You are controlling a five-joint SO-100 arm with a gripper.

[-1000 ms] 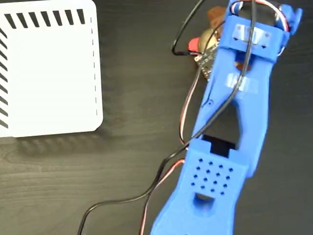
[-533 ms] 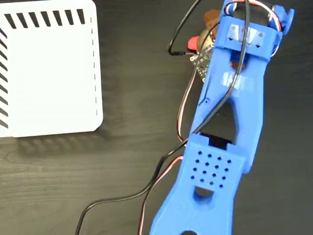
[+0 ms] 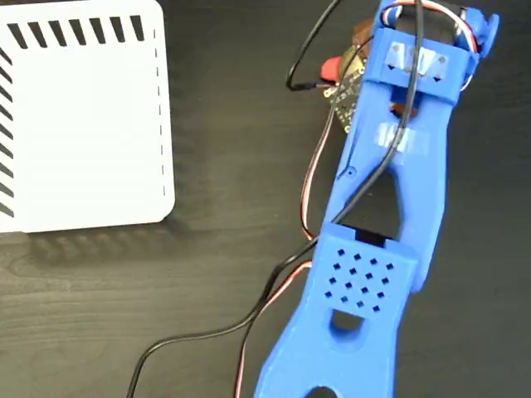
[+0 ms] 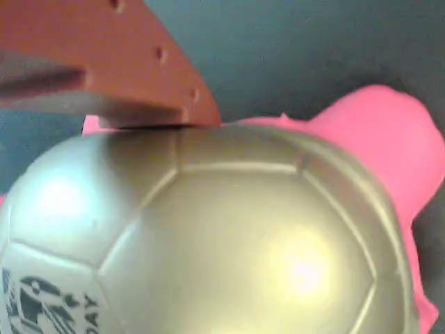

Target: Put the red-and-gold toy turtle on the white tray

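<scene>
The red-and-gold toy turtle (image 3: 342, 65) lies on the dark table at the top right of the fixed view, mostly hidden under the blue arm (image 3: 390, 182). Only a bit of gold shell and a red part show there. In the wrist view its gold shell (image 4: 229, 243) fills the frame, with pink parts (image 4: 379, 132) at the right and a black mark at the lower left. My gripper (image 3: 371, 51) is right over the turtle, and one orange-brown finger (image 4: 132, 76) rests against the shell's upper left. The other finger is hidden. The white tray (image 3: 83, 124) lies at the upper left, far from the turtle.
Black and red cables (image 3: 282, 274) trail from the arm across the dark table (image 3: 224, 108) toward the bottom edge. The tray's black stripes (image 3: 75, 31) run along its top and left edges.
The arm's head has shifted slightly left and up over the turtle. The tray has not moved.
</scene>
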